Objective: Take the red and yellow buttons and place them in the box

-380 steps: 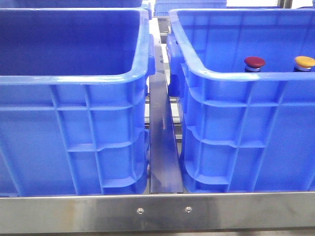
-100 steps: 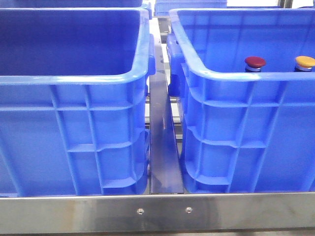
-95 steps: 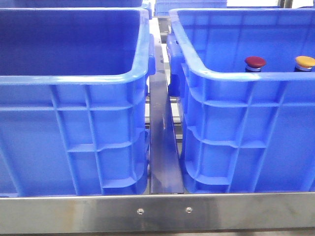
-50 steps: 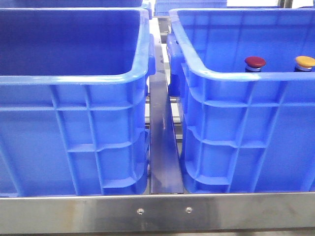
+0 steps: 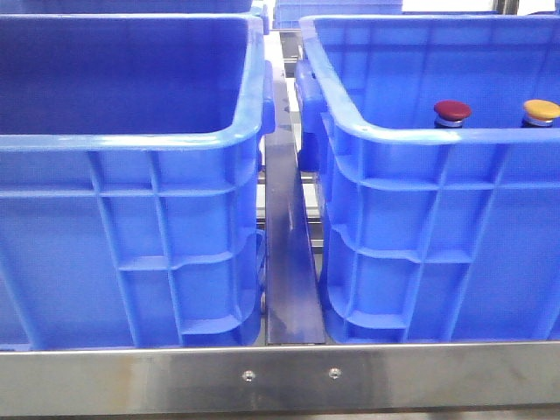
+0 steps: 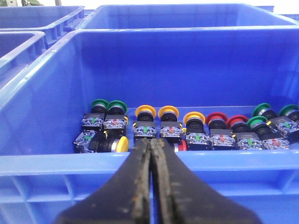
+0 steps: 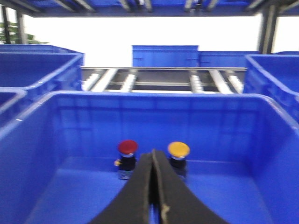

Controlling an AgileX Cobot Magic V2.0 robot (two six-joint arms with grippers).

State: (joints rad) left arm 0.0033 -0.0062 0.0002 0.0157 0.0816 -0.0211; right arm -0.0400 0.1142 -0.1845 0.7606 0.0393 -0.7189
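From the front, the red button [image 5: 452, 110] and yellow button [image 5: 541, 109] stand side by side in the right-hand box [image 5: 420, 140], beside the left-hand box [image 5: 131, 140]. My left gripper [image 6: 150, 154] is pinched closed, empty, above a crate's near rim [image 6: 149, 163]; a row of mixed buttons [image 6: 187, 128] lies inside. My right gripper [image 7: 153, 172] is closed, empty, before both buttons.

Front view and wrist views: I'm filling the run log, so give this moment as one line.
left end effector shut, empty | right end effector shut, empty | red button, yellow button upright in right crate | left crate holds many buttons
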